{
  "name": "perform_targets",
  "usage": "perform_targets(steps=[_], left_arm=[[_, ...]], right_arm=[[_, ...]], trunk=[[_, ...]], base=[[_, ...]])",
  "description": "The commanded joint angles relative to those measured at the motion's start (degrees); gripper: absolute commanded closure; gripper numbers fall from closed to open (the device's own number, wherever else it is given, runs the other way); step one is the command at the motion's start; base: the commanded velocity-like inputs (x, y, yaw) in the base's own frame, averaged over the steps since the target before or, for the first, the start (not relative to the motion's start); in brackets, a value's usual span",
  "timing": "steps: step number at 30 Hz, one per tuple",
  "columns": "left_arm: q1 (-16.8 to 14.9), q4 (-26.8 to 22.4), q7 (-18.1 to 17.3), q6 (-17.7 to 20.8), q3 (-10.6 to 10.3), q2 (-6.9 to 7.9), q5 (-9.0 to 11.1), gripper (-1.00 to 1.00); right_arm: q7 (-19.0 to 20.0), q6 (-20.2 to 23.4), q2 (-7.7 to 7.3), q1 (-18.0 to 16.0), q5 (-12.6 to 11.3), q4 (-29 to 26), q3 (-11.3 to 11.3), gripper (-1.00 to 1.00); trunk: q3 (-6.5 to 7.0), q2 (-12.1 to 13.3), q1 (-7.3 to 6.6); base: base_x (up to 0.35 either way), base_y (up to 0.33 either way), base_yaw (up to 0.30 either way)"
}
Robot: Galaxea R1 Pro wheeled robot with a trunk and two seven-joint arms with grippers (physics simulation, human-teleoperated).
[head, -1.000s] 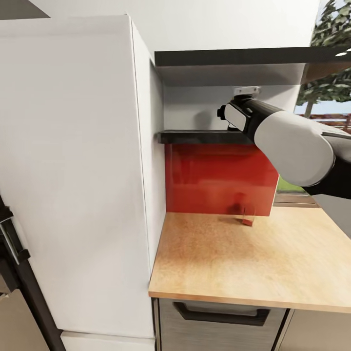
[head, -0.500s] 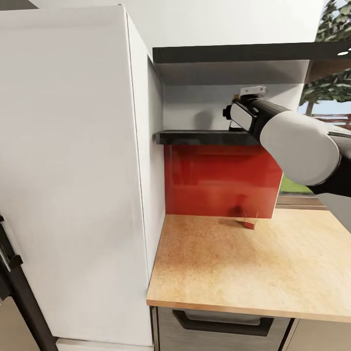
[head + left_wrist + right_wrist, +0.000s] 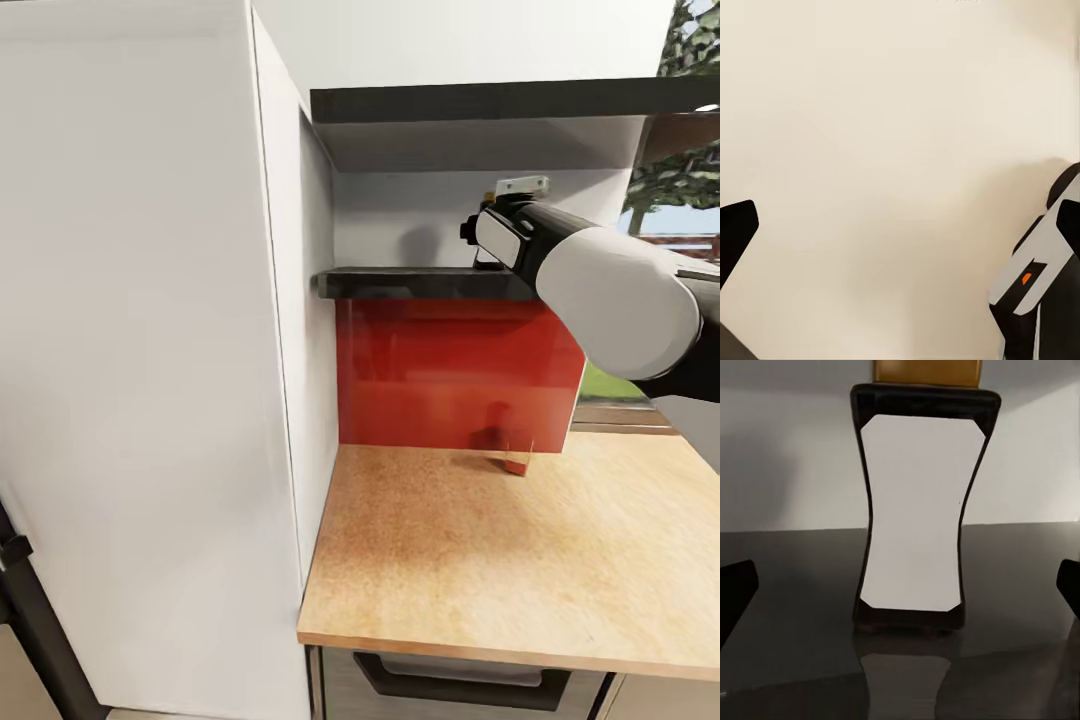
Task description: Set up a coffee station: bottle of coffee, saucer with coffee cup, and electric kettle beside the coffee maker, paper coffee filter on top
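A: In the head view, what do we have?
B: The right arm (image 3: 610,300) reaches in from the right edge toward the dark shelf (image 3: 420,283) at the frame's centre. Its gripper end is short of the shelf's back wall, and from here we cannot tell how its jaws stand. A speck of yellow shows just above the wrist, too small for us to name.
A: And around it?
B: A tall white cabinet (image 3: 150,350) fills the left half. Under the shelf sits a glossy red backsplash (image 3: 455,375), and below that the light wood-grain kitchen countertop (image 3: 520,550) spreads across the lower right. A small red thing (image 3: 515,462) stands on it, just before the backsplash.
A: The left wrist view?
B: We look at a plain cream surface (image 3: 885,150). The left gripper (image 3: 904,229) is spread wide, with one dark fingertip at the left edge and the other at the right, and nothing between them.
A: And the right wrist view?
B: The bottle of coffee (image 3: 921,517) stands upright on the dark glossy shelf, centre frame, with its white label facing us and its yellow-orange cap at the top edge. The right gripper (image 3: 904,589) is released: we see its fingertips (image 3: 736,585) at the far left and right edges, well apart from the bottle, which stands between them, untouched.
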Motion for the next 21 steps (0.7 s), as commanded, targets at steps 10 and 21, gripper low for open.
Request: perform_targets(steps=[10,21], left_arm=[[0.0,0.0,-0.4,0.0,0.3,-0.01,0.2,-1.0],[0.0,0.0,-0.3,0.0,0.2,-0.05,0.2,-1.0]], right_arm=[[-0.2,0.2,-0.05,0.0,0.6,0.1,-0.4,-1.0],[-0.2,0.4,-0.13,0.0,0.6,0.1,-0.3,-1.0]], trunk=[[0.0,0.0,0.05],[0.0,0.0,0.05]], base=[[0.101,0.0,0.0],[0.002,0.0,0.0]])
